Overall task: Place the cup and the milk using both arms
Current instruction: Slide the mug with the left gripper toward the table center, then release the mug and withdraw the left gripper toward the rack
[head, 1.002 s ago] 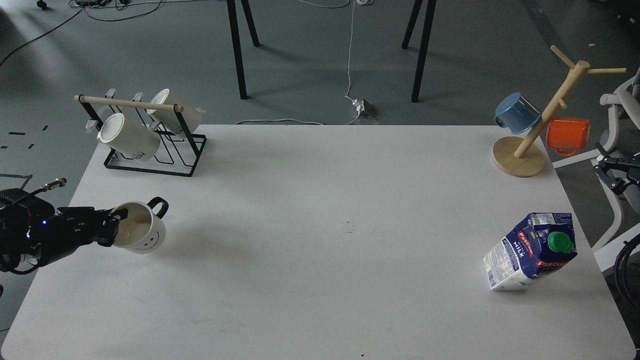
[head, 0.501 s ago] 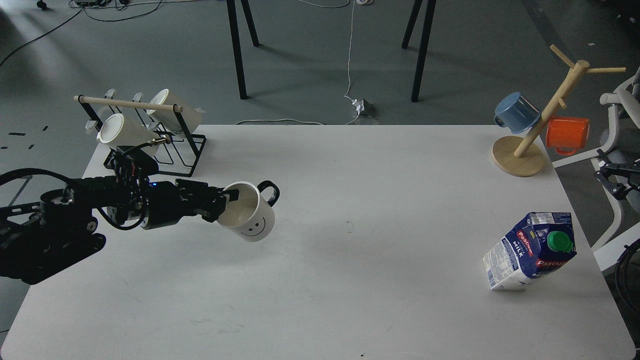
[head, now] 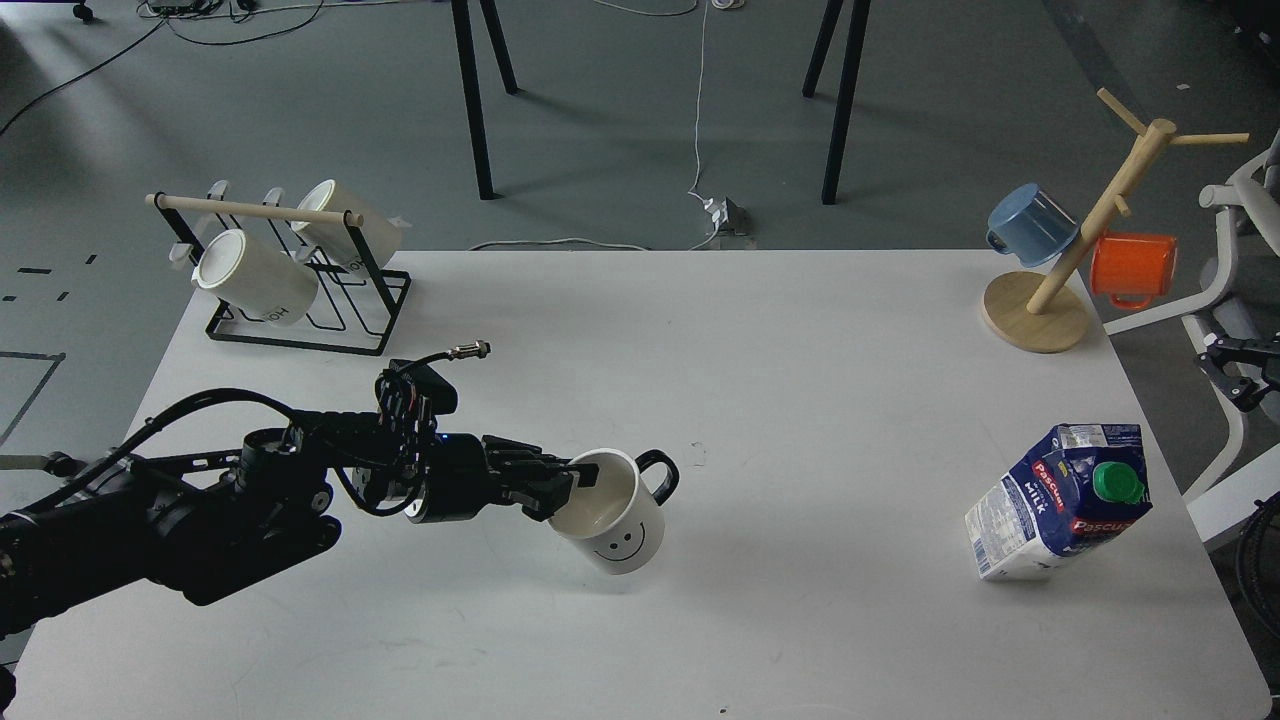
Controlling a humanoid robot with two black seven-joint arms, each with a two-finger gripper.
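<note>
The cup (head: 618,528), a white mug with a black handle and a smiley face, is held near the table's middle, tilted, with its handle pointing right. My left gripper (head: 574,481) is shut on the cup's left rim, one finger inside and one outside. I cannot tell whether the cup's base touches the table (head: 800,330). The milk (head: 1058,503), a blue and white carton with a green cap, stands near the table's right edge, far from the cup. My right gripper (head: 1232,368) shows small and dark beyond the table's right edge, above and right of the milk.
A black wire rack (head: 300,318) with two cream mugs stands at the back left. A wooden mug tree (head: 1040,310) with a blue mug (head: 1030,225) and an orange mug (head: 1132,268) stands at the back right. A white chair frame is off the right edge.
My left arm has carried the cup from the table's left side rightward and toward me, to near the middle. The milk has not moved. The right gripper has barely shifted.
</note>
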